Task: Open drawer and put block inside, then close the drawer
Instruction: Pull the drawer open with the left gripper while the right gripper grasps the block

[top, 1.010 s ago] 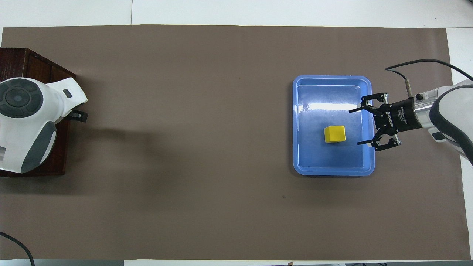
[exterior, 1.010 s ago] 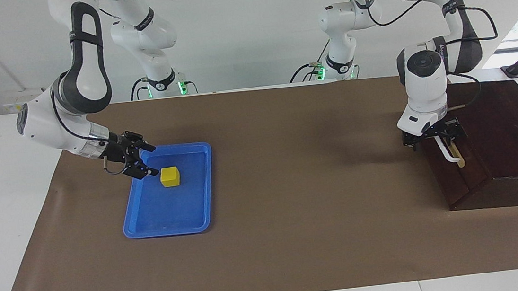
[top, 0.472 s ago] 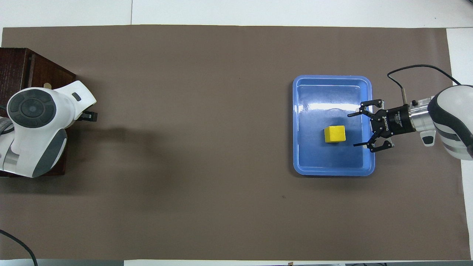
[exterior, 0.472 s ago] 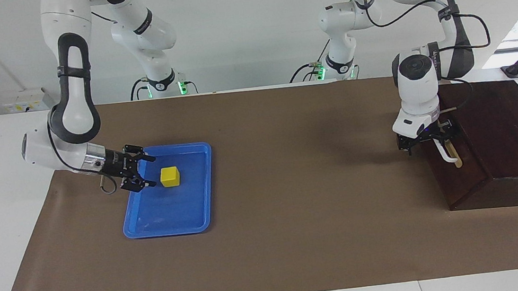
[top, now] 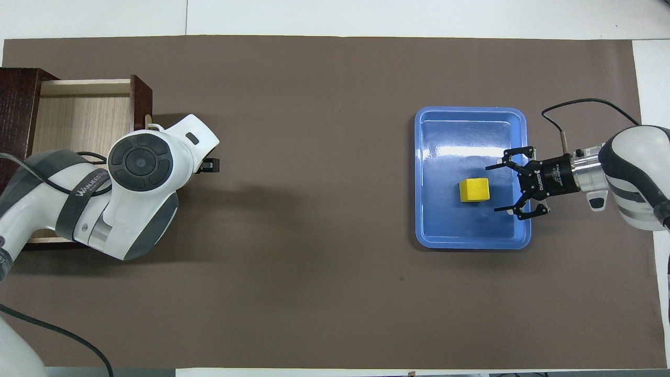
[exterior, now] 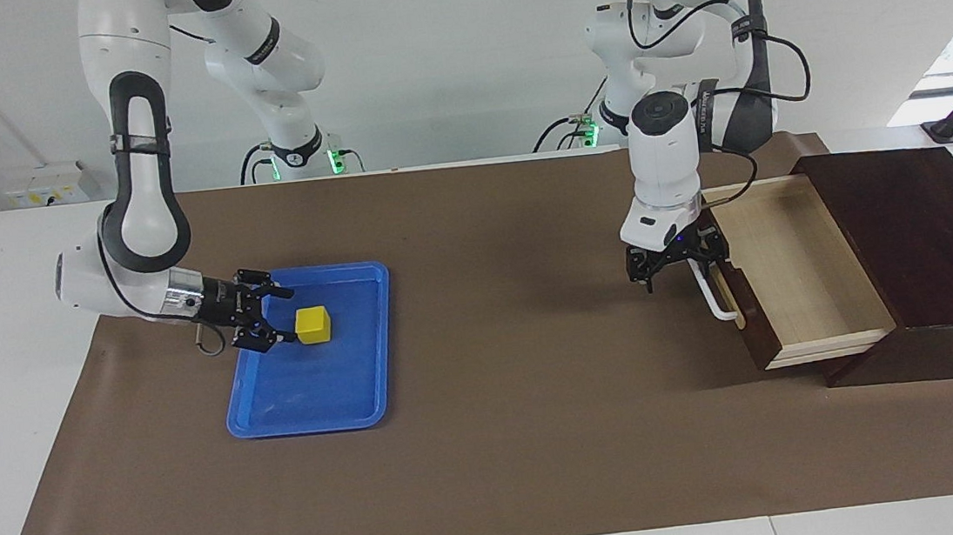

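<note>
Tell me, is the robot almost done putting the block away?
Not yet. The drawer is already open, its pale inside showing, with the left gripper at its handle. The block sits in the blue tray, and the right gripper is open beside it, not gripping. Left to do: grab the block, carry it into the drawer, and shut the drawer.

A grey strap [top: 84, 184] around the left arm [top: 137, 184] carries pale lettering that seems to read "WANJEED", cut off where the strap curves. The right gripper [top: 494, 188] has white lettering on its black body, reading "ROBOTIQ".
</note>
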Controlling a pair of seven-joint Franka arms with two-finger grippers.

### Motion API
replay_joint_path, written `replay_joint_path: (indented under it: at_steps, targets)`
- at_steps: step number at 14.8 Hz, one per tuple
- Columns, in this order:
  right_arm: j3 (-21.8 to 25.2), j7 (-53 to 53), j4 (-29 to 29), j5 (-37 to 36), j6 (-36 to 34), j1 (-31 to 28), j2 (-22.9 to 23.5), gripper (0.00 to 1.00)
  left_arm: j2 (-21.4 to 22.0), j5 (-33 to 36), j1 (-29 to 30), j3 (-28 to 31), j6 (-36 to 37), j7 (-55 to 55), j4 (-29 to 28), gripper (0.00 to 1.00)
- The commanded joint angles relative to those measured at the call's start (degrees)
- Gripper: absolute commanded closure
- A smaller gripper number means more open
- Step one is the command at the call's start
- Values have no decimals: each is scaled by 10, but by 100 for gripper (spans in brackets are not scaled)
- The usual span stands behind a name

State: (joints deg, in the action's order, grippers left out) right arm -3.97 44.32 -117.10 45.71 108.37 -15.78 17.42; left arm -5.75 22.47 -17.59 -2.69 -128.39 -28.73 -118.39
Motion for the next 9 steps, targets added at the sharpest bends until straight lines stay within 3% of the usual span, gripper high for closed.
replay_joint_path:
  at_steps: [1, 3, 6, 9]
  targets:
    - [-3, -36, -38, 24, 36, 1, -13, 0, -8, -21, -10, 1, 9, -6, 11, 0]
    - [-3, -39, -39, 24, 38, 2, -13, 0, -10, -43, -9, 1, 44, -11, 51, 0]
    - [-2, -39, -39, 24, 40, 11, -13, 0, -31, -149, -8, 2, 186, -24, 193, 0]
    - [-2, -46, -39, 24, 41, 12, -13, 0, -22, -196, -12, 1, 237, -164, 249, 0]
